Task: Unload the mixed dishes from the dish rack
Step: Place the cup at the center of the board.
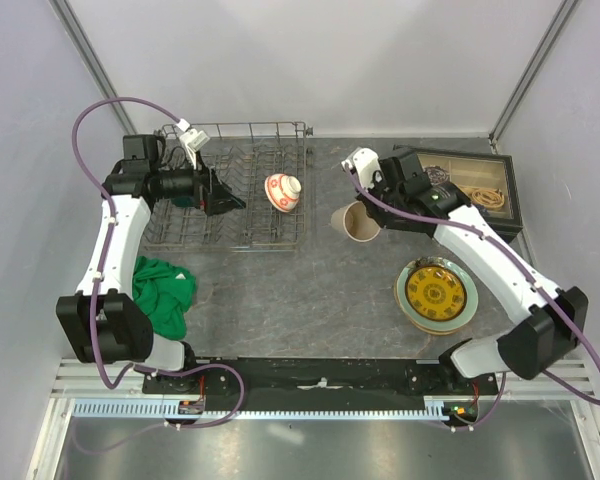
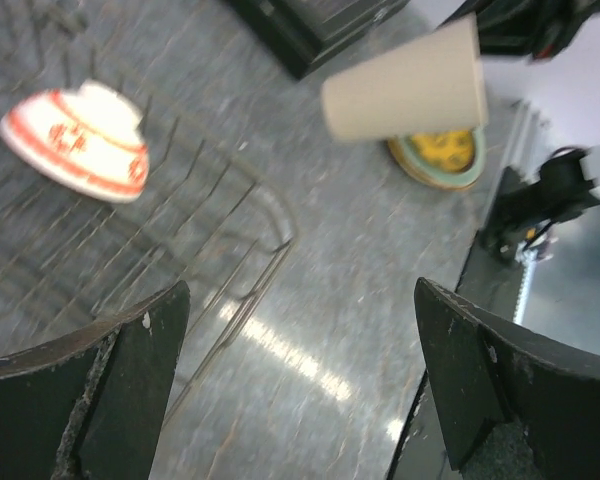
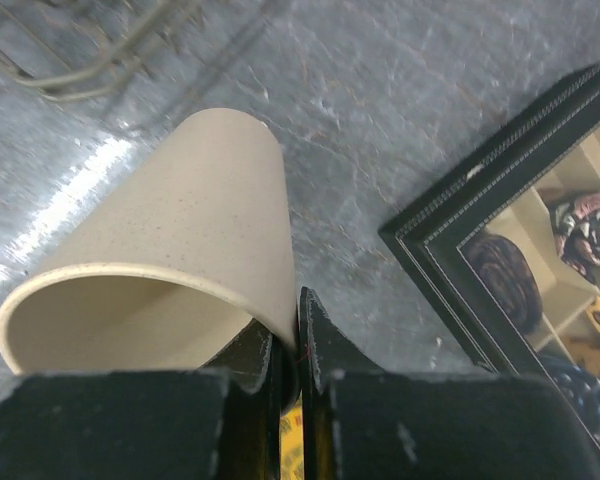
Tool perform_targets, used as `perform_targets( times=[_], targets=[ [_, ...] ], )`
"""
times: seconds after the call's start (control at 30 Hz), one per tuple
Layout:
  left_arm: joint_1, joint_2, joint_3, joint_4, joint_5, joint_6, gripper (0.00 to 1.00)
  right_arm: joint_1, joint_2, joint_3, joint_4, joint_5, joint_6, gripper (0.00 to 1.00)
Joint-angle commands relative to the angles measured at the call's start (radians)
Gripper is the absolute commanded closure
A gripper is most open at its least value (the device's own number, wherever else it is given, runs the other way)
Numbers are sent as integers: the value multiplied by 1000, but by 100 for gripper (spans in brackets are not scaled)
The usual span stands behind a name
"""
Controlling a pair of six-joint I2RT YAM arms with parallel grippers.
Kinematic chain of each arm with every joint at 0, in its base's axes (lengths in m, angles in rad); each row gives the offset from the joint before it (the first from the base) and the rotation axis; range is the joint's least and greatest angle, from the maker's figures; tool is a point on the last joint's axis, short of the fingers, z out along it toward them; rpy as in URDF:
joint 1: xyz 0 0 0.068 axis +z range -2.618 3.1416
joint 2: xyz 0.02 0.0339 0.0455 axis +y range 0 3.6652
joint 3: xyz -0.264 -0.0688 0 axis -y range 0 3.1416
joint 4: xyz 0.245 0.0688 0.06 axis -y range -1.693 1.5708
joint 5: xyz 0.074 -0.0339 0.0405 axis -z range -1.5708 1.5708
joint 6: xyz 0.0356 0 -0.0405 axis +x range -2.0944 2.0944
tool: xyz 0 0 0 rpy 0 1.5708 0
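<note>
Table (image 1: 310, 290): grey, stone-look top w/ glare streaks. White walls on 3 sides.

Green cloth (image 1: 163, 290): crumpled in a heap, near-left part of table, lying flat on the top.

Dark-framed box (image 1: 475, 185): far-right corner, rectangular, lying flat, split into compartments w/ pale lining. Inside: a tan coil, a darker round bit next to it. Closer up, box (image 3: 520, 250) shows pale stitching on the frame, a dark braided item, and patterned fabric in the next compartment.

No text, label, brand or number can be read in any view. The red marks on the bowl (image 1: 282, 192) are too blurred to tell as writing. The dark pattern on the yellow dish (image 1: 435, 292) is too small to make out.
</note>
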Motion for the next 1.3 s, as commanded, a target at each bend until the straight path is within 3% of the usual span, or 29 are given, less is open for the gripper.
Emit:
perform_targets(
  times=[0.0,0.43,1.27],
  targets=[
    [-3,5,23,-130,-130,183,1,-28,76,143,-206,41,-36,100],
    [-3,13,8,-171,-273,257,1,-53,254,194,-365,25,-71,100],
    [-2,21,-32,-173,-270,290,1,-106,423,227,-374,-116,-134,100]
  ],
)
